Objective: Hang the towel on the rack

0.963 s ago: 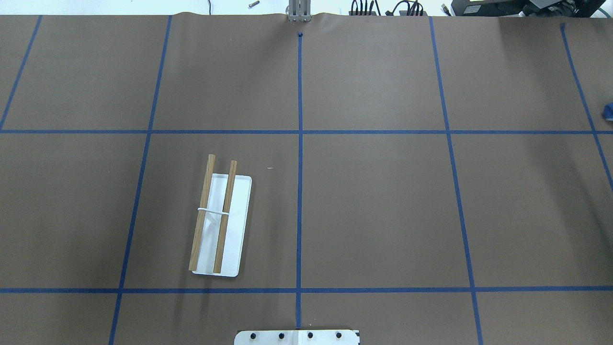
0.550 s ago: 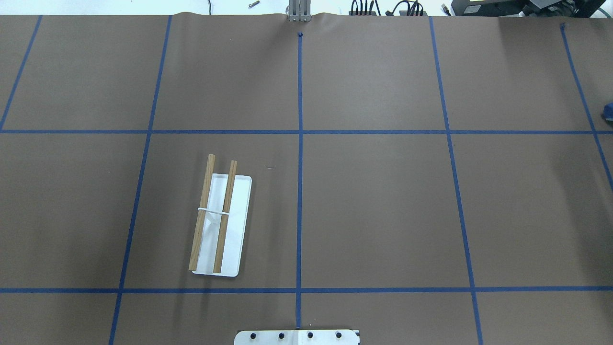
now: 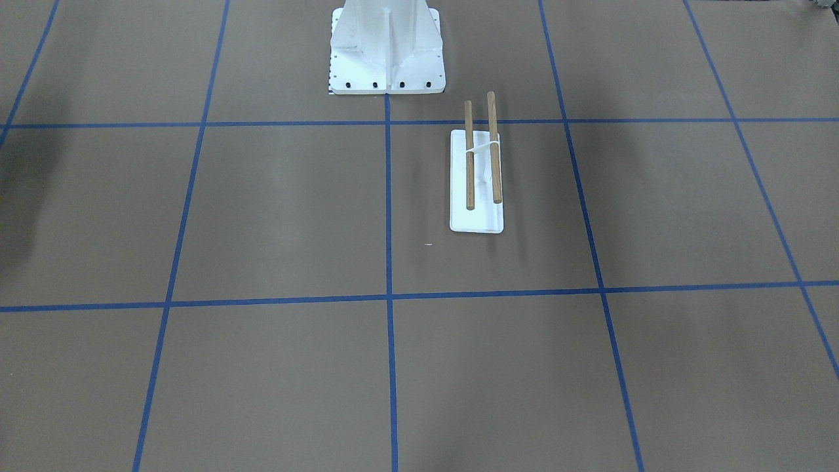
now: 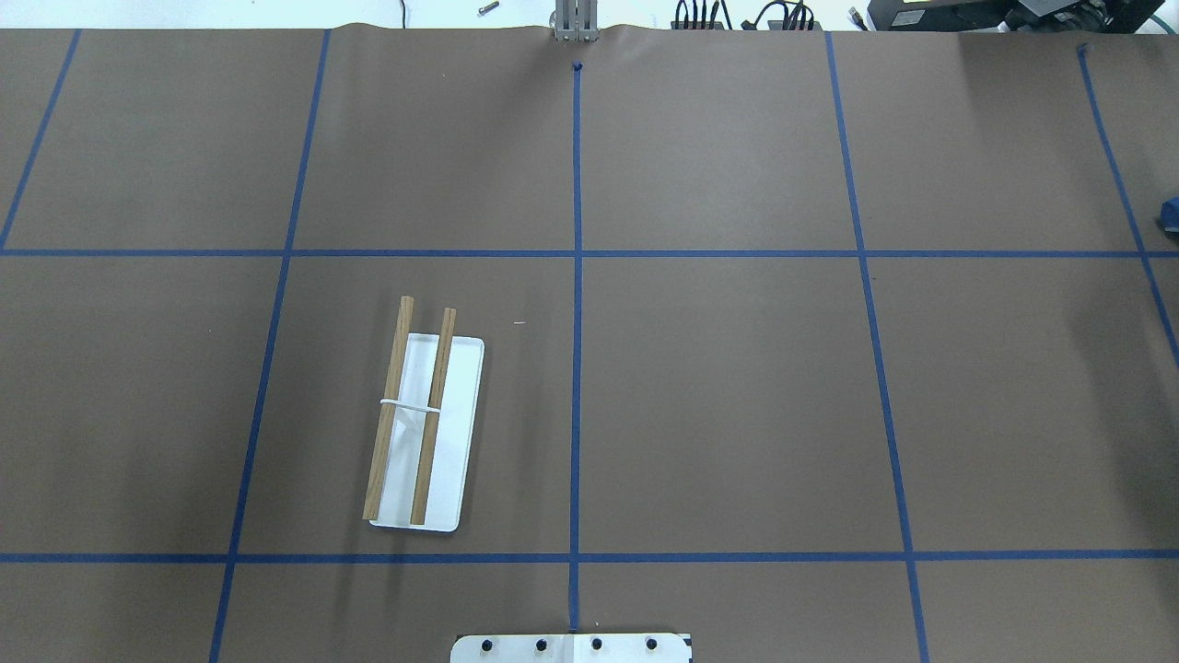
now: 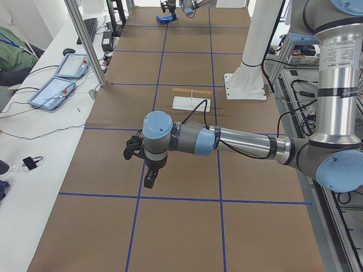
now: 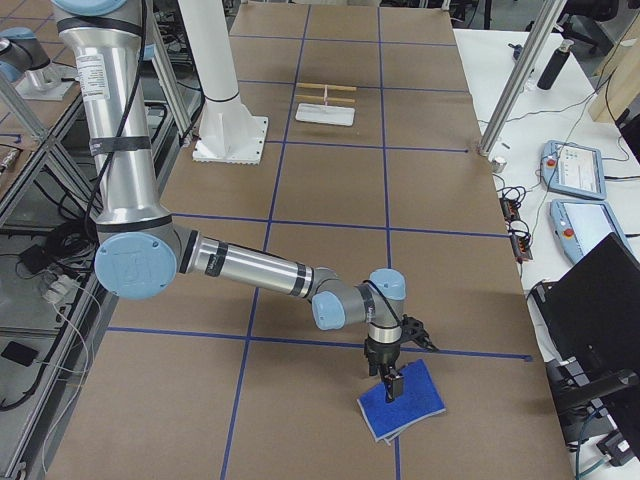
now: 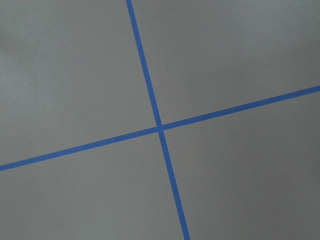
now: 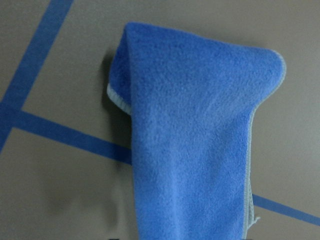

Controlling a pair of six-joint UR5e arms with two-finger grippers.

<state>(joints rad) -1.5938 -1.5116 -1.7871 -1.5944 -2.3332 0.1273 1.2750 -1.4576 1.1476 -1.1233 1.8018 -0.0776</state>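
Note:
The rack (image 4: pixel 424 424) stands on the table's left half, with a white base and two brown rods; it also shows in the front view (image 3: pixel 476 172). The blue towel (image 6: pixel 405 404) lies folded at the table's far right end. A blue sliver of it shows at the overhead view's right edge (image 4: pixel 1170 215). My right gripper (image 6: pixel 392 385) is right over the towel; it is mostly open; I cannot tell if it is starting to close. In the right wrist view the towel (image 8: pixel 195 150) is bunched and runs to the frame's lower edge. My left gripper (image 5: pixel 150 181) hovers over bare table, far from the rack; it is open.
The big white bolted pedestal (image 3: pixel 387 49) stands at the robot's side, next to the rack. Blue tape lines (image 7: pixel 159 127) cross the brown table. Tablets and cables (image 5: pixel 57 90) lie on the white bench beyond the table's far edge.

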